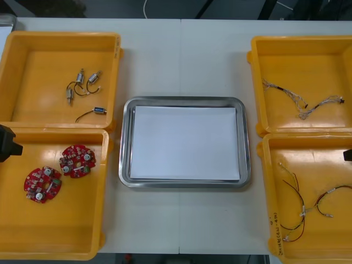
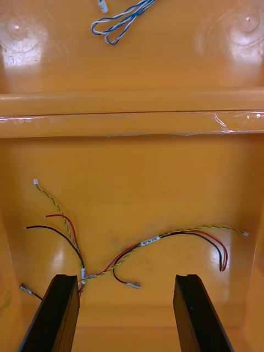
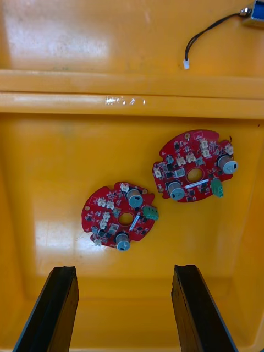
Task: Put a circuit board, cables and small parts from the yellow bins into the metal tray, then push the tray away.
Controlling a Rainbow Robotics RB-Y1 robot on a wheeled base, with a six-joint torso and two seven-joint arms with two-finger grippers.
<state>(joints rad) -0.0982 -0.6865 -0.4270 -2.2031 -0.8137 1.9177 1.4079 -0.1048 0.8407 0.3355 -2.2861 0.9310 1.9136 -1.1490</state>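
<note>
The metal tray lies flat in the middle of the light surface, white inside, with 2 yellow bins at each side of it, none touching it.

The left hand hangs over the near bin on the left side. It is open: its 2 black fingers stand apart with nothing between them. On that bin's floor, beyond the fingertips, lie 2 round red circuit boards, face up, just beside each other with a narrow gap between them. One is closer to the fingers; the other lies farther off, toward the bin's far wall. Over that wall, in the far left bin, are small metal parts with thin black cables attached. 3 are bunched together and 1 lies apart, nearer the shared wall.

The right hand hangs over the near bin on the right side. It is also open, fingers apart and gripping nothing. A loose tangle of red, black and yellow cables sprawls across that bin's floor just beyond the fingertips, and 1 strand runs just beside a fingertip. In the far right bin, past the 2 walls that meet there, lie twisted blue and white cables, well apart from the hand.
</note>
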